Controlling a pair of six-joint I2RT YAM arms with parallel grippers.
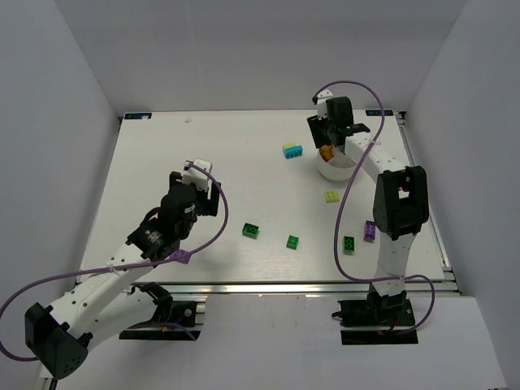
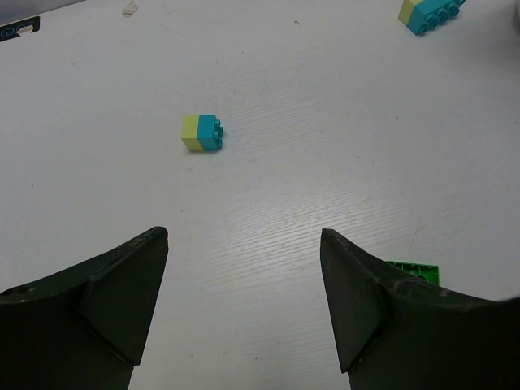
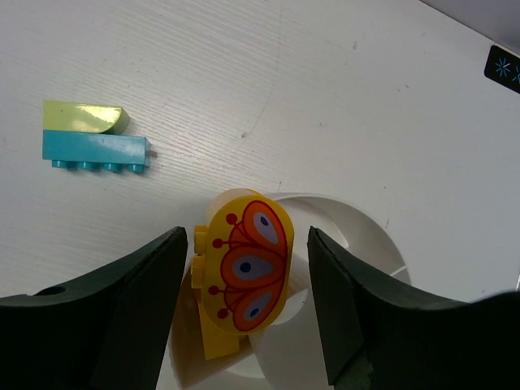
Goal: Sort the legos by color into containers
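Observation:
The round white bowl point(image 3: 361, 231) with inner dividers lies under my right gripper point(image 3: 248, 272), which is closing. Between its fingers is a yellow lego with an orange butterfly print point(image 3: 244, 264). Gaps show on both sides of the lego, and its lower end is over the bowl's left compartment. In the top view that gripper point(image 1: 325, 140) hangs over the bowl point(image 1: 336, 171). My left gripper point(image 2: 244, 268) is open and empty above the table. A small yellow-green and cyan lego point(image 2: 202, 132) lies ahead of it, and a green one point(image 2: 416, 270) sits by its right finger.
A cyan and pale yellow stack point(image 1: 292, 151) lies left of the bowl. Loose on the table are a pale yellow-green lego point(image 1: 331, 196), a purple one point(image 1: 370, 231) and green ones point(image 1: 251, 231), point(image 1: 292, 241), point(image 1: 348, 244). White walls enclose the table.

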